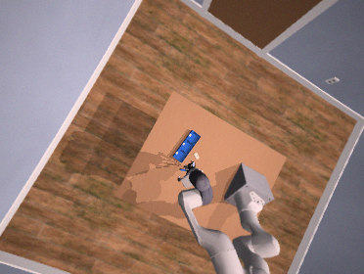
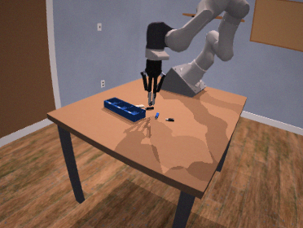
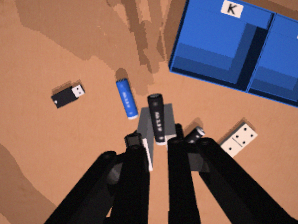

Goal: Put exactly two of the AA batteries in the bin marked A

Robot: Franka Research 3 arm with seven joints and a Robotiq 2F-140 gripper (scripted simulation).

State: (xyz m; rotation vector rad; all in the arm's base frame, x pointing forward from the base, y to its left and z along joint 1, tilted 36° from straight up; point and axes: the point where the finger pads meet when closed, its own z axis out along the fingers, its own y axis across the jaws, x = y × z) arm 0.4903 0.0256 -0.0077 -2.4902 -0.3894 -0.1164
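Gripper (image 3: 157,141) nearly closed, pinching a black AA battery (image 3: 156,117) between its fingertips; the battery sticks out past the pads toward 12 o'clock in the wrist view. In the exterior view the gripper (image 2: 151,102) hangs fingers-down above the table (image 2: 195,134), just right of the blue bin tray (image 2: 124,108).

Wrist view: the blue bin tray (image 3: 220,36) sits at 1 o'clock from the held battery, near but not under it. Its visible compartment carries a white label reading K (image 3: 230,8); a divider splits it from the next compartment to the right. A bin marked A cannot be made out in any view.

On the table: a blue battery (image 3: 127,98) lies at 10 o'clock from the held one, just beside it, not touching. A black USB stick (image 3: 68,95) with a pale end lies farther out at 9 o'clock. A white domino (image 3: 240,139) lies at 3 o'clock, next to a small dark item partly hidden by the right finger.

Top view: the arm reaches from its grey pedestal (image 1: 254,188) toward the tray (image 1: 188,145).
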